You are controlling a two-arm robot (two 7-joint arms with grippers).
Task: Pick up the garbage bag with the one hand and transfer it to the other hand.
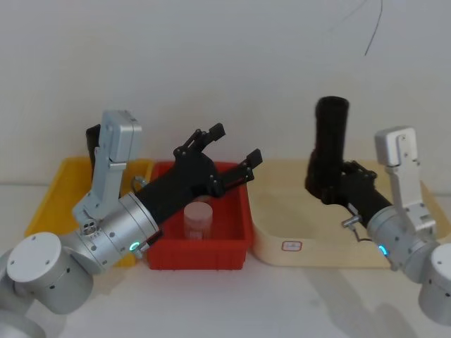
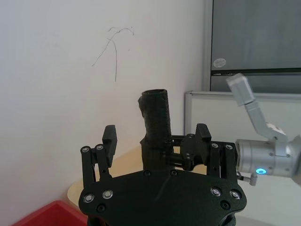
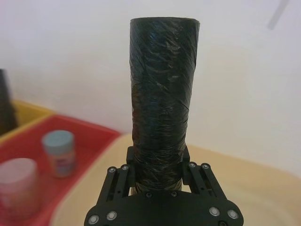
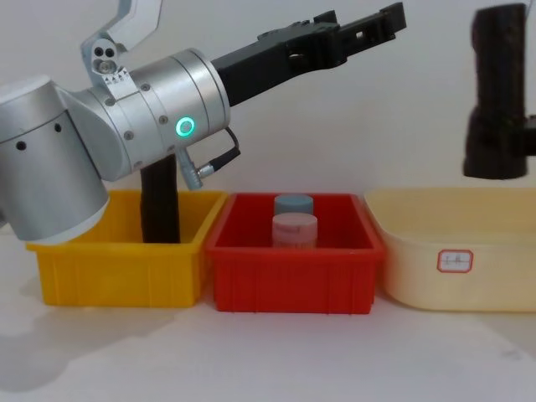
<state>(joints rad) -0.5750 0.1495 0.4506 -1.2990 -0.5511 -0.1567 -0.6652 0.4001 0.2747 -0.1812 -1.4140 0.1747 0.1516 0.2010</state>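
Note:
The garbage bag (image 1: 331, 134), a thick crinkled black roll, stands upright in the air above the beige bin (image 1: 282, 218). My right gripper (image 1: 323, 182) is shut on its lower end; in the right wrist view the fingers (image 3: 129, 160) clamp the garbage bag (image 3: 162, 94) from both sides. My left gripper (image 1: 236, 144) is open and empty, raised above the red bin (image 1: 243, 211) and pointing toward the roll. Through the left wrist view, the garbage bag (image 2: 156, 117) appears beyond the gap of my open left gripper (image 2: 156, 134), still some way off. The chest view has the garbage bag (image 4: 501, 75) high at right.
A yellow bin (image 4: 117, 268) at left holds a slim black tube (image 4: 159, 205). Inside the red bin are a pink-lidded jar (image 4: 295, 230) and a blue-lidded jar (image 4: 293, 203). A white wall runs close behind the bins.

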